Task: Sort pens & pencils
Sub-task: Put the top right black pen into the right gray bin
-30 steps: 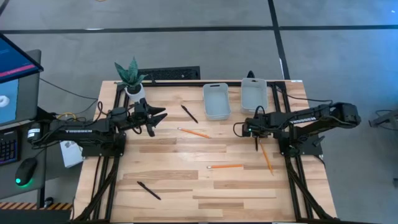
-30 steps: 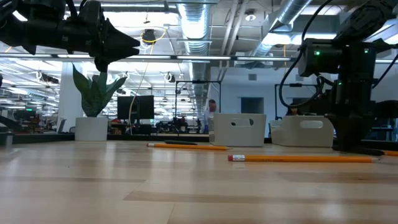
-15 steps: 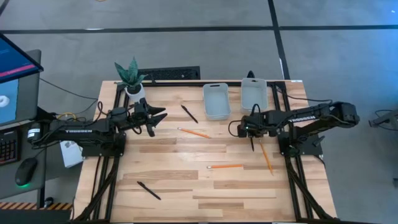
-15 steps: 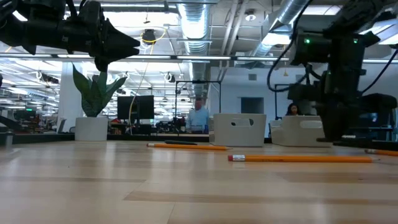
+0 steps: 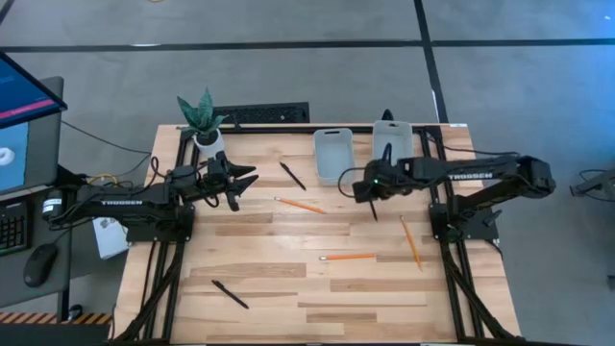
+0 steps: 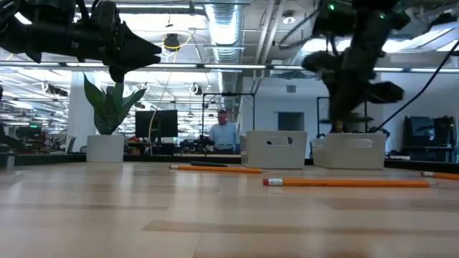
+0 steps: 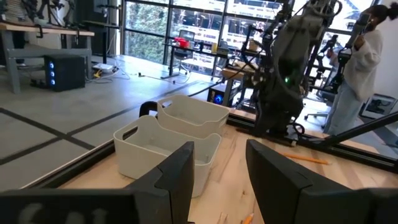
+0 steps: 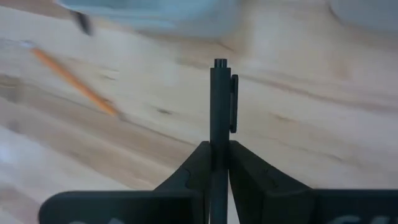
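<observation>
Upper centre of the high view: two pale bins [image 5: 334, 156] [image 5: 392, 144], contents not discernible | left gripper [image 5: 240, 183] left of centre, fingers parted wide, holding nothing | slim black pens [image 5: 292, 175] [image 5: 230, 294] and orange pencils [image 5: 299, 205] [image 5: 348, 258] [image 5: 411, 242] lie on worktop [image 5: 288, 279] | right gripper [image 5: 369, 190] below the bins, fingers clamped on black clip pen [image 8: 219, 106].
</observation>
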Controlling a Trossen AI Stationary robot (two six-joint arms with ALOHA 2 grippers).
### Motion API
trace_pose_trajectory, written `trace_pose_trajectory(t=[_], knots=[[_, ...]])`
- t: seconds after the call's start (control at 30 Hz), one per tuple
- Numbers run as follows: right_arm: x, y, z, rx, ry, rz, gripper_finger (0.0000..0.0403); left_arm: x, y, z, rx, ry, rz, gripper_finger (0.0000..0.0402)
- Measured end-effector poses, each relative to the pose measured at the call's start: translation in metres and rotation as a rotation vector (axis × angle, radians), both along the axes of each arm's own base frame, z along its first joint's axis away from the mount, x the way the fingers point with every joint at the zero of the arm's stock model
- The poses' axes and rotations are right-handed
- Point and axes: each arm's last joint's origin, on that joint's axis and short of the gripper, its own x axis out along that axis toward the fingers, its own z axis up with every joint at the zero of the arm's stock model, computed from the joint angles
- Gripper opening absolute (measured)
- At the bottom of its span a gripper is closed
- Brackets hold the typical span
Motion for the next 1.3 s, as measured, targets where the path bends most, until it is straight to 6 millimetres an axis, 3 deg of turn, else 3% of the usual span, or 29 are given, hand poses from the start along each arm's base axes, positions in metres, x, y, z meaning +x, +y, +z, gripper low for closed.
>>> trace_pose_trajectory(t=[0.23,0.47,1.0,1.3], knots=[[0.006,-0.024,0.033,-0.086,-0.057,0.04,0.0067,0.0,0.0,0.0,-0.001,0.0,0.0,0.0135],[-0.007,-0.057,0.048,-0.146,0.002,0.036,0.0067,0.0,0.0,-0.003,-0.007,0.025,0.0,0.0135],[-0.049,-0.13,0.055,-0.284,0.045,-0.078,0.0066,0.0,0.0,-0.006,-0.015,0.059,0.002,0.0135],[-0.047,-0.152,0.035,-0.309,0.148,0.054,0.0066,-0.001,0.002,-0.006,-0.021,0.055,0.06,0.0135]])
